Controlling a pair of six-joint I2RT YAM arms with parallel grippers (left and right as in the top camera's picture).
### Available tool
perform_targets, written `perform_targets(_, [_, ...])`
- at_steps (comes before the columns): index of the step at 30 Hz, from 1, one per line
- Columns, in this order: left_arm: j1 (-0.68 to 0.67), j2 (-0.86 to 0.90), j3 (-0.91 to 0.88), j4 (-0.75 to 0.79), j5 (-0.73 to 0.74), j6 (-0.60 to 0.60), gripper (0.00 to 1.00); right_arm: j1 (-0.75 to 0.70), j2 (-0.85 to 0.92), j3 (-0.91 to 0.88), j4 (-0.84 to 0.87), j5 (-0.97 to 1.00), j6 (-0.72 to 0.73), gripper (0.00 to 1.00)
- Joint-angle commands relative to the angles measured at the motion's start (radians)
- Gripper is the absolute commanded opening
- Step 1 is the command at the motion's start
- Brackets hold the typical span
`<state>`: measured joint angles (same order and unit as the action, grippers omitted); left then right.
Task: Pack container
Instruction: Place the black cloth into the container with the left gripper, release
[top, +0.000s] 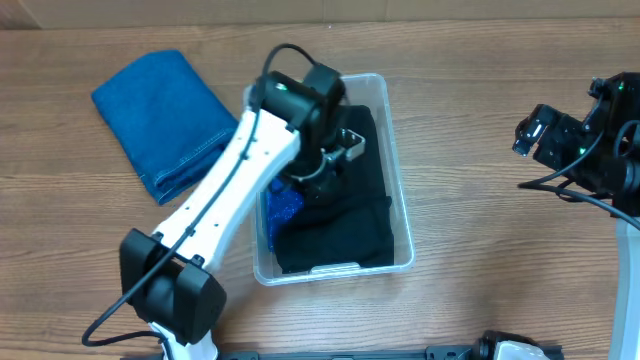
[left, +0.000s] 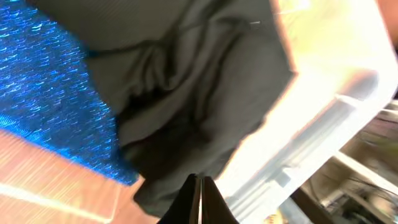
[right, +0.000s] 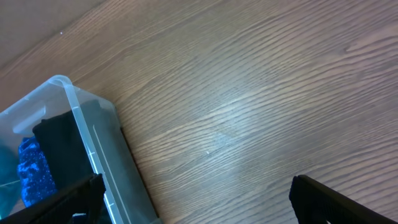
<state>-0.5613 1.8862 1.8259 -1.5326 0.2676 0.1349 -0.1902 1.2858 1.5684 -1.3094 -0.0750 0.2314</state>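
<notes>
The clear plastic container (top: 401, 200) stands mid-table and holds a black cloth (top: 345, 225) and a sparkly blue cloth (top: 283, 208) at its left side. My left gripper (top: 318, 178) hovers above the container. In the left wrist view its fingers (left: 198, 186) are shut, with the tips over the black cloth (left: 186, 81), next to the blue cloth (left: 43, 81) and the container wall (left: 323, 124). I see nothing held between the fingers. My right gripper (top: 530, 135) hovers to the right of the container. It is wide open and empty (right: 199, 199) over bare wood, and the container corner (right: 81, 118) is at its left.
A folded blue denim cloth (top: 165, 115) lies on the wooden table to the upper left of the container. The left arm's white link crosses the container's left rim. The right arm's base stands at the bottom edge, right of centre.
</notes>
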Motion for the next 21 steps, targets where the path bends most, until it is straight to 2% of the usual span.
perform_targets(1, [-0.181,-0.035,0.015,0.016,-0.281,-0.126,0.04,-0.005,0.002,0.003,0.002,-0.005,-0.003,1.0])
perform_targets(4, [-0.278,-0.034,-0.035,0.083,-0.381,-0.222,0.04,-0.005,0.002,0.003,0.001,0.008,-0.003,1.0])
perform_targets(8, [-0.262,-0.034,-0.188,0.196,-0.377,-0.255,0.04,-0.005,0.002,0.003,-0.002,0.01,-0.003,1.0])
perform_targets(14, [-0.223,-0.008,-0.482,0.458,-0.362,-0.301,0.04,-0.005,0.002,0.003,-0.006,0.01,-0.003,1.0])
perform_targets(18, [-0.216,-0.011,-0.443,0.464,-0.365,-0.307,0.04,-0.005,0.002,0.003,-0.009,0.014,-0.003,1.0])
perform_targets(21, [-0.216,-0.04,-0.287,0.356,-0.425,-0.308,0.04,-0.005,0.002,0.003,-0.008,0.014,-0.003,1.0])
